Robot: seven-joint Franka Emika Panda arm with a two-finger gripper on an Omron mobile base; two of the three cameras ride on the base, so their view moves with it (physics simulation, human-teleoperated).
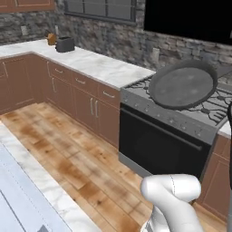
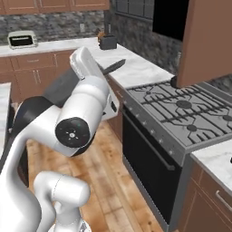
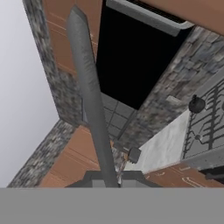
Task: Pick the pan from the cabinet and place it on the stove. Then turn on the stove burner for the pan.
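The pan (image 1: 183, 84) hangs tilted in the air in front of the stove (image 1: 156, 115), its flat base turned toward the left base view and its handle running off to the right. My gripper (image 3: 109, 178) is shut on the pan's handle (image 3: 89, 92), which runs straight away from the fingers in the hand view. From the right base view the handle tip (image 2: 115, 65) sticks out past my white arm toward the stove (image 2: 181, 111). The dark thing above the stove is a black microwave or hood.
A small black kettle (image 2: 174, 81) sits at the stove's back corner, also seen as the kettle (image 3: 197, 105). A toaster (image 1: 65, 44) stands on the marble counter over low drawer cabinets (image 1: 84, 99). A white appliance (image 2: 21, 39) is on the far counter. An island edge (image 1: 27, 186) lies at the left.
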